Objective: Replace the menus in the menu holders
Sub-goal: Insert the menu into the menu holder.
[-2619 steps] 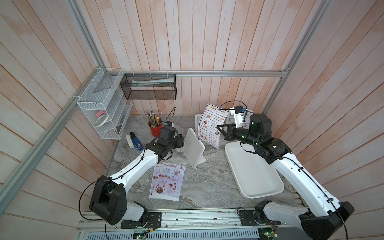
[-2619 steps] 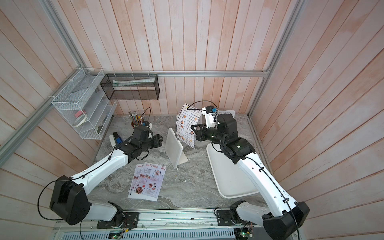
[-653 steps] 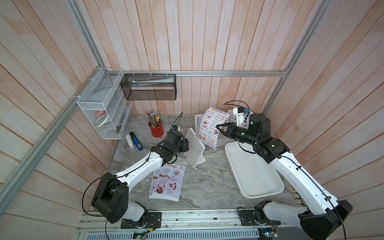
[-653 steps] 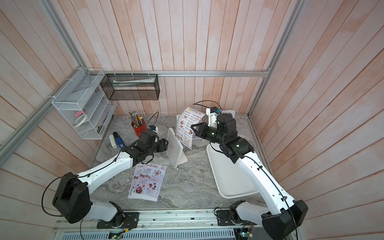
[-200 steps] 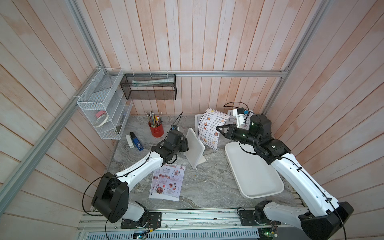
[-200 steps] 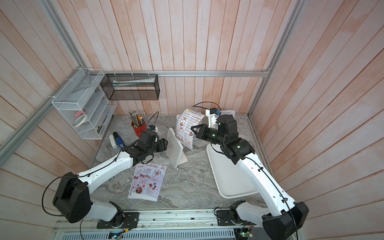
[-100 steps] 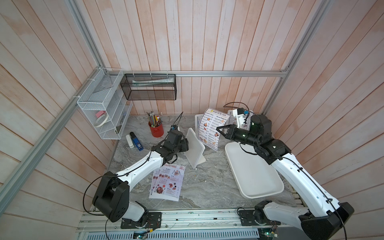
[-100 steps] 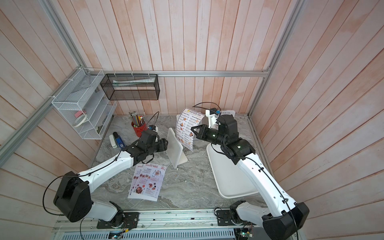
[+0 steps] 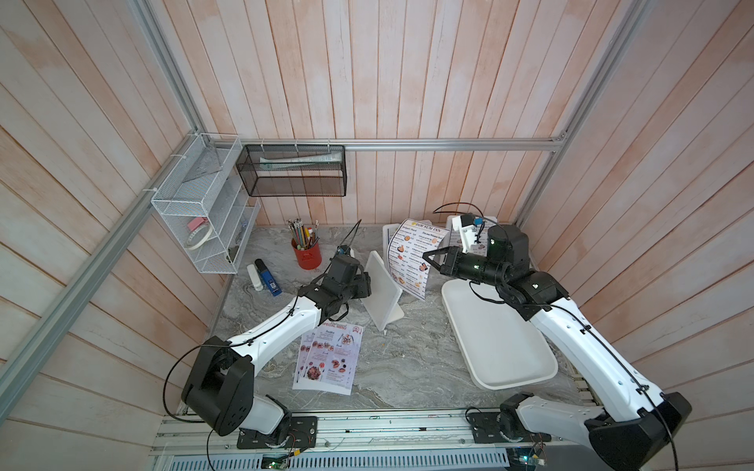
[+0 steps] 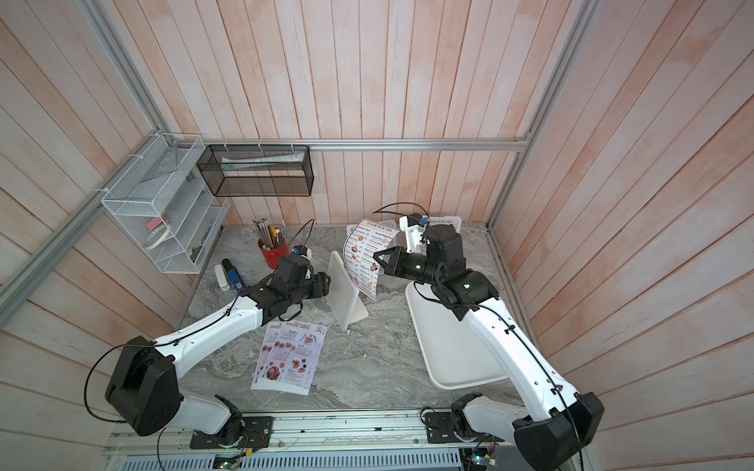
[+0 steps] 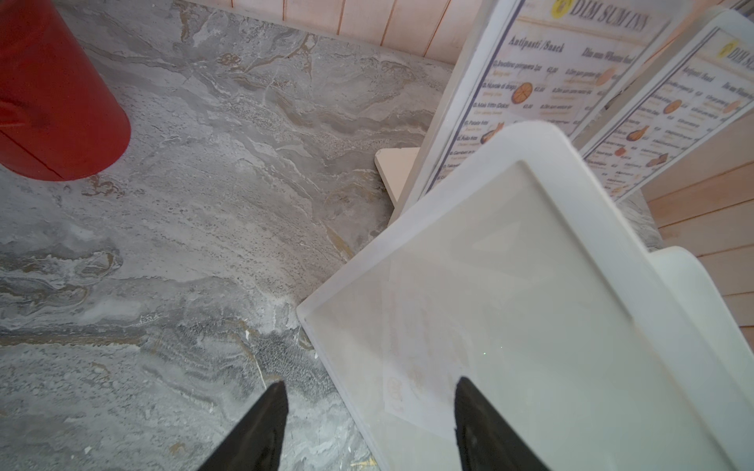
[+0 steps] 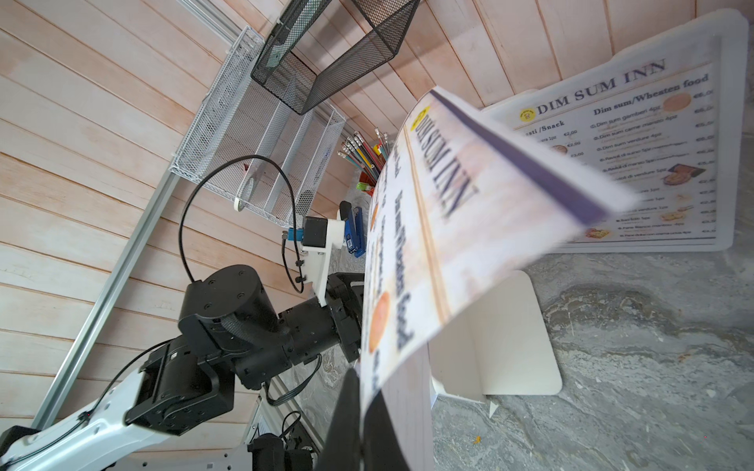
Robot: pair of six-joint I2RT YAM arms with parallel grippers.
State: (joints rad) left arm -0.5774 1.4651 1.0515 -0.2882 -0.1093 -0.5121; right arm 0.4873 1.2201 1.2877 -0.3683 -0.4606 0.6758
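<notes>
The right gripper [image 9: 426, 257] is clamped on a Dim Sum Inn sheet [image 9: 412, 261], pinching it at one edge. The right wrist view shows the fingertips [image 12: 342, 420] closed on the paper w/ the sheet bowing up & over them. The sheet hangs clear of the table, curved, printed side up, just behind the middle holder [image 9: 381, 285], btw that holder & the gripper. Can't tell if the paper touches the holder.

The middle holder stands mid-table on its slanted back foot, leaning back, plain white face toward the left arm. The left gripper [image 11: 369, 383] sits at the holder's side edge w/ jaws spread, gripping nothing. In the left wrist view one fingertip [image 11: 465, 407] is in front of the holder's face, the other is over bare table top [image 11: 183, 244], and the edge lies btw them. Contact w/ the holder: can't tell.

2 more holders stand at the back, side by side, each w/ a Dim Sum Inn menu inside: the near back holder [image 11: 455, 106] & the far back holder [image 11: 732, 22].

2 Special Menu sheets [image 9: 330, 359] lie flat & overlapped toward the front of the table, just beside the left forearm, apart from both grippers. A white tray [image 9: 497, 346] lies flat under the right arm, near the middle holder's foot. A red pencil cup [image 9: 306, 257] stands at the back near the left wrist, w/ a blue stapler [image 9: 268, 279] nearby toward the side wall.
</notes>
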